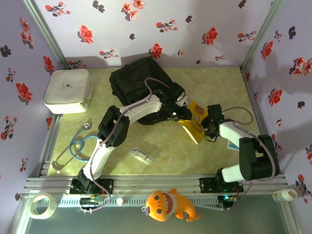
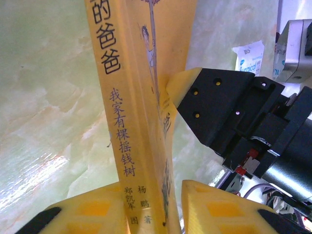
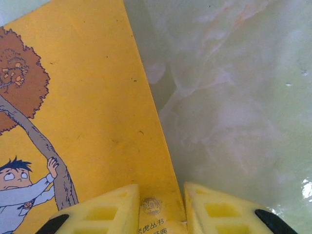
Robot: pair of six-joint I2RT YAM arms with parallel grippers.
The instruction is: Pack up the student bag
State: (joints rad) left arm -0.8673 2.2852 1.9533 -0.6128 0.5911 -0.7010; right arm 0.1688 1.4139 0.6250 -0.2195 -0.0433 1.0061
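Note:
The student bag, a black soft backpack, lies at the back middle of the table. To its right, a yellow book is held above the table between both arms. My left gripper takes it from the bag's side. In the left wrist view the book's spine stands between my fingers, and the left gripper is closing on it. My right gripper holds the opposite edge. In the right wrist view it is shut on a corner of the cover; its black body faces the left wrist camera.
A white hard case sits at the back left. A stethoscope lies near the left edge and a small clear packet in front. A surgical mask packet lies under the right arm. Tape roll and orange plush toy rest past the rail.

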